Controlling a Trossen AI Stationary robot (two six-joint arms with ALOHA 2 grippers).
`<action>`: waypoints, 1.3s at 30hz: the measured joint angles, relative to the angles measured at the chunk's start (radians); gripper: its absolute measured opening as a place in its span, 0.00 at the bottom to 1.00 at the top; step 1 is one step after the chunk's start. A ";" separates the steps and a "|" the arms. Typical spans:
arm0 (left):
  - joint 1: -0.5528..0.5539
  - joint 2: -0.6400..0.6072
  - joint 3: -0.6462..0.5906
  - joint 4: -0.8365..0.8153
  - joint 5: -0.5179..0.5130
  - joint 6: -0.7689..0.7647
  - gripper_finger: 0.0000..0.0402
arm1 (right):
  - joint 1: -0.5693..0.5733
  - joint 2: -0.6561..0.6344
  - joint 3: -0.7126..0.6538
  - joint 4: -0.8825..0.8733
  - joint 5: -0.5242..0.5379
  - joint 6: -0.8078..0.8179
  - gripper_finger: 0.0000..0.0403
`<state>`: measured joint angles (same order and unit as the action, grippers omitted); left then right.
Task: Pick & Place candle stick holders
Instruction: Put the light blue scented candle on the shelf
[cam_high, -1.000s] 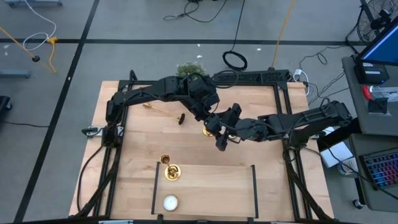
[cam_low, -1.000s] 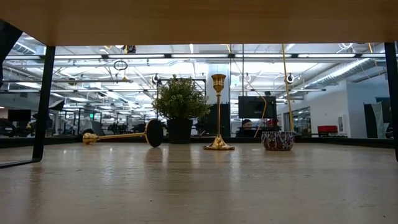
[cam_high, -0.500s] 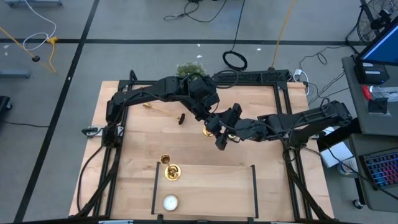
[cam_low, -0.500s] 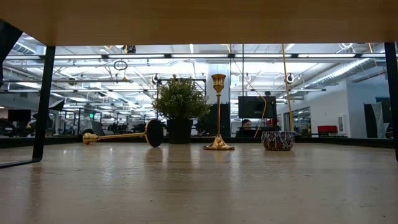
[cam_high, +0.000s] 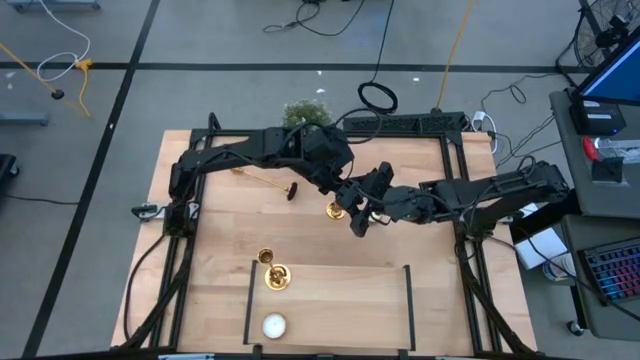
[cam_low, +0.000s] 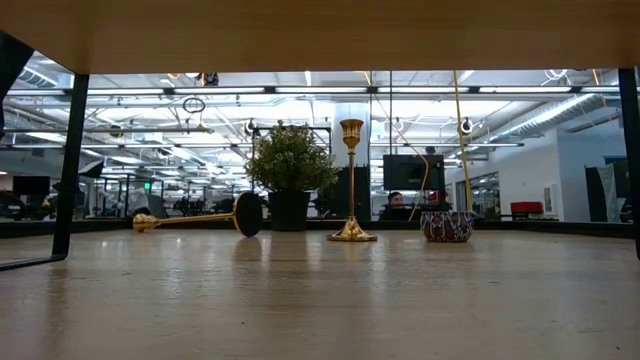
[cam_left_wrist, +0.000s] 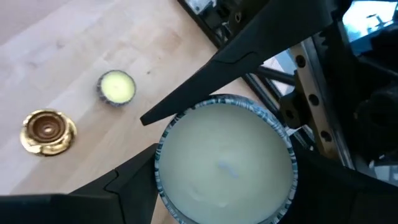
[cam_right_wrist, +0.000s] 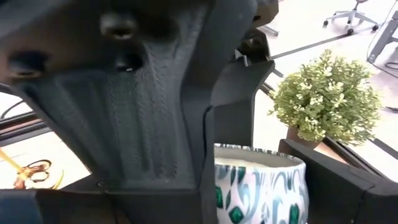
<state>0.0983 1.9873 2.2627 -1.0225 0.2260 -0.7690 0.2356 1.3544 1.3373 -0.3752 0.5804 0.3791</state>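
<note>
Pale wooden tabletop (cam_high: 420, 300) fills the middle of the high view, with both dark arms meeting near its centre. The left gripper (cam_high: 340, 185) reaches in from the left of the frame, and its wrist view shows its jaws closed around a patterned candle cup (cam_left_wrist: 227, 162), one finger (cam_left_wrist: 205, 81) against the rim on each side. That cup is filled almost to the rim with pale wax. It is held high above the wood between both grippers, so it seems gripped to be passed to the right one.

The right gripper (cam_high: 360, 215) hovers just right of the upright candle stick holder (cam_high: 335, 210), jaws apart around the same cup, probably lined up to take it from the left gripper. A second holder (cam_high: 265, 180) lies on its side to the upper left. A third (cam_high: 272, 270) stands lower left, above a white tealight (cam_high: 273, 325). A green tealight (cam_left_wrist: 117, 87) rests near the upright holder. Behind, a bushy plant (cam_low: 290, 160) stands in a dark pot (cam_low: 289, 210).
</note>
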 joint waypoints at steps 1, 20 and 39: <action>-0.002 0.000 0.000 0.006 0.000 -0.002 0.73 | 0.000 -0.002 0.000 0.000 0.000 -0.001 0.78; 0.002 -0.002 0.002 0.023 -0.032 -0.075 0.73 | 0.001 -0.003 0.000 -0.001 -0.035 -0.047 0.75; 0.007 -0.001 0.002 0.027 -0.053 -0.071 0.73 | 0.000 -0.006 0.002 -0.054 -0.032 0.042 0.73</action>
<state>0.1049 1.9867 2.2646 -0.9955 0.1726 -0.8395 0.2359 1.3479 1.3392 -0.4296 0.5489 0.4206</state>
